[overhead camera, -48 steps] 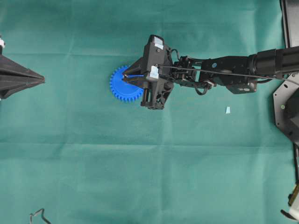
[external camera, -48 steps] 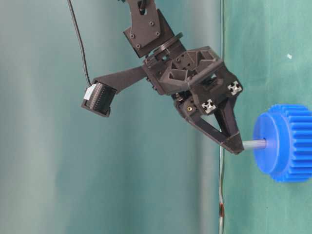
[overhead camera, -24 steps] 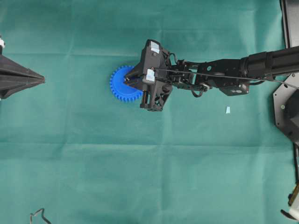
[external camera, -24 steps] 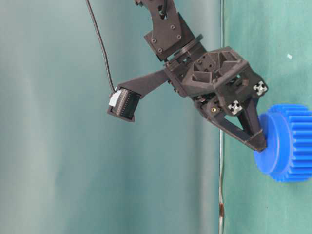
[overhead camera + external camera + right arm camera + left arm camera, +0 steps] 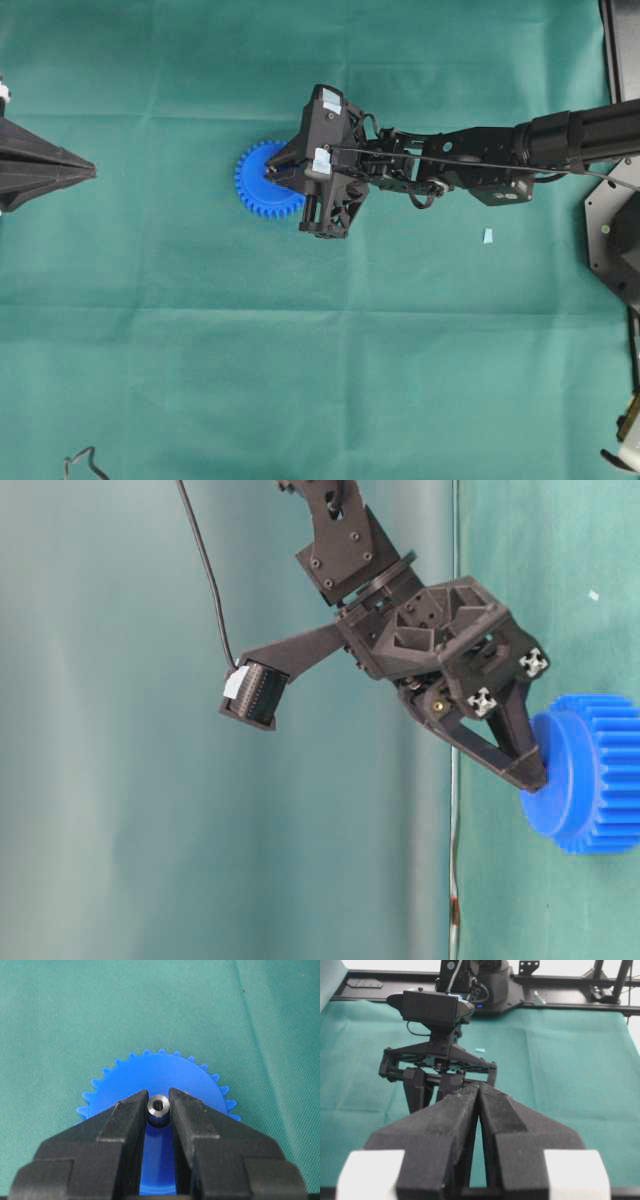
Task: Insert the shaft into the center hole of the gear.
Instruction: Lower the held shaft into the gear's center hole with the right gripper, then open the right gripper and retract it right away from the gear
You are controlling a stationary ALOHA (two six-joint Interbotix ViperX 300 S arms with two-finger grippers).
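Observation:
The blue gear (image 5: 258,183) lies flat on the green cloth, left of centre. My right gripper (image 5: 272,172) is right above its hub, shut on the silver shaft (image 5: 159,1106). The right wrist view shows the shaft's end between the fingers (image 5: 125,1115), over the middle of the gear (image 5: 160,1072). The center hole is hidden under the shaft. In the table-level view the fingertips touch the hub of the gear (image 5: 595,780) and no length of shaft shows. My left gripper (image 5: 90,172) is shut and empty at the left edge; it also shows in the left wrist view (image 5: 479,1087).
A small pale blue scrap (image 5: 487,236) lies on the cloth right of the gear. Black frame parts (image 5: 612,230) stand at the right edge. A bent wire (image 5: 85,462) lies at the bottom left. A cable (image 5: 455,880) runs along the right arm.
The right gripper has come down onto the gear's hub; the shaft length that showed a second ago has gone into the hub. No movement over the last half second. The left arm is still.

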